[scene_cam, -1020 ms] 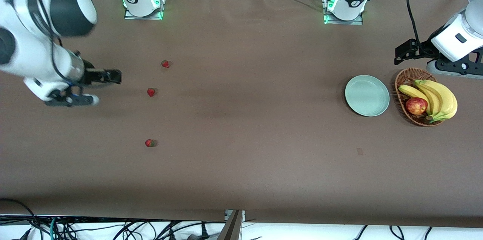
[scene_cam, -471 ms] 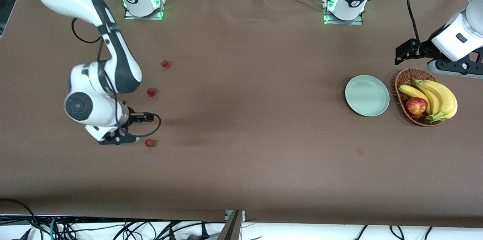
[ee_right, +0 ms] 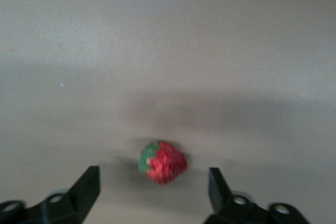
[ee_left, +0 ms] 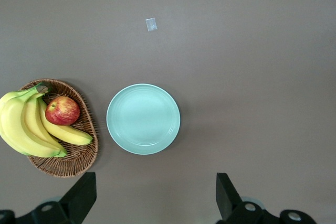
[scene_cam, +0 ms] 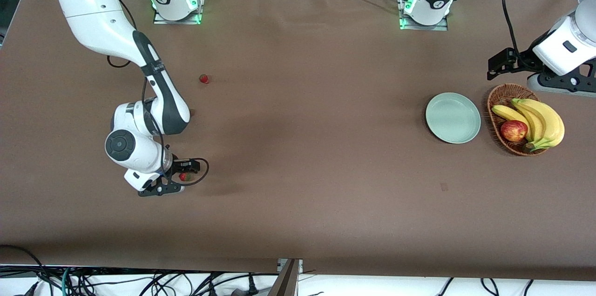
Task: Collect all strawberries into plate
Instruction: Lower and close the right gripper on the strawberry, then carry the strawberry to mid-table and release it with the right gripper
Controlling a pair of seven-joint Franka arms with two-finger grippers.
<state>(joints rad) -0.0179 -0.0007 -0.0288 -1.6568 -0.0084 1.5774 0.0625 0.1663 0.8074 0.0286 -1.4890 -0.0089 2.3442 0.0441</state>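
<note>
One strawberry (scene_cam: 185, 176) (ee_right: 163, 162), red with a green cap, lies on the brown table toward the right arm's end. My right gripper (scene_cam: 179, 177) (ee_right: 155, 192) is low over it, open, with a finger on each side and a gap to the berry. A second strawberry (scene_cam: 204, 78) lies farther from the front camera. The mint-green plate (scene_cam: 453, 117) (ee_left: 143, 119) sits with nothing on it toward the left arm's end. My left gripper (scene_cam: 500, 64) (ee_left: 155, 203) waits open, high up by the basket.
A wicker basket (scene_cam: 502, 95) (ee_left: 68, 163) with bananas (scene_cam: 542, 121) and a red apple (scene_cam: 513, 131) stands right beside the plate. A small pale scrap (scene_cam: 443, 186) lies on the cloth nearer the front camera than the plate.
My right arm has swung from the table's end over to the nearest strawberry and come down around it; its forearm now covers the middle berry. The left arm has not moved.
</note>
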